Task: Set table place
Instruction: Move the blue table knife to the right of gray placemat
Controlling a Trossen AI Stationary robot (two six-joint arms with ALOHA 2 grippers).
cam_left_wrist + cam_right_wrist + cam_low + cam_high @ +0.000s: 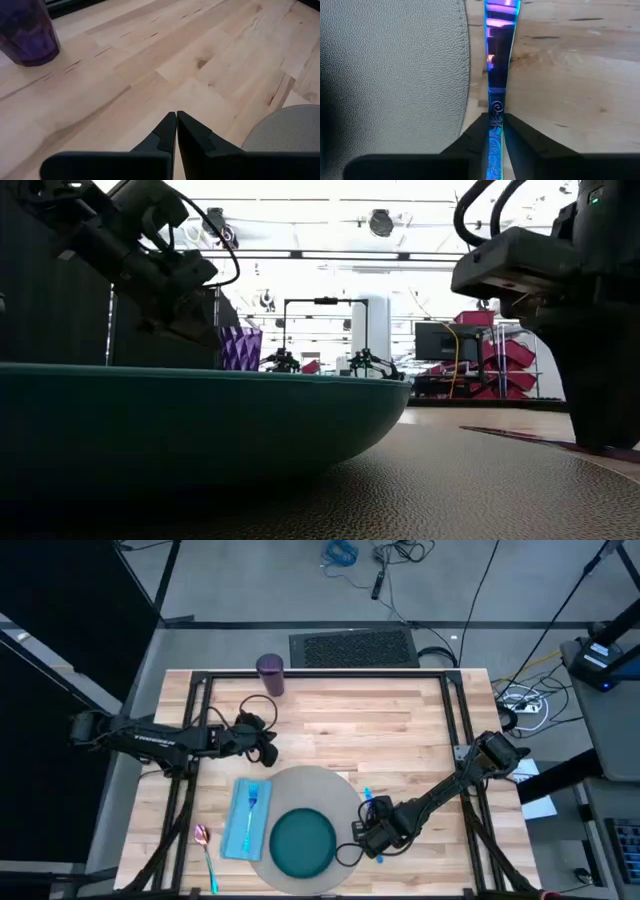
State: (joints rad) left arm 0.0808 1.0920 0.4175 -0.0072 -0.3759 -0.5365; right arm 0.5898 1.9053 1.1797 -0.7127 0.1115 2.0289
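Pale wood-plank table (400, 730) with thin black metal frame, bearing one place setting at its near edge. Round grey textured mat (315, 785), set centrally near the front edge; on it a round teal plate (302, 843), toward the mat's front. Light blue rectangular napkin (240, 825), lying at the mat's left edge and overlapping it, with a blue metal fork (251, 808) laid lengthwise on top. Spoon with pink bowl and green handle (205, 852), flat on the bare wood left of the napkin, apart from it. Faceted purple cup (270, 675), upright at the far edge of the table, well apart from the mat. Iridescent blue knife with scrolled handle (498, 75), lying on the wood just beside the mat's right edge, parallel to it. Right gripper (495, 131), low at the table right of the plate, its two dark fingers closed tight on the knife handle, blade pointing away from the wrist. Left gripper (176, 131), above bare wood between cup and mat, fingers pressed together with nothing between them.
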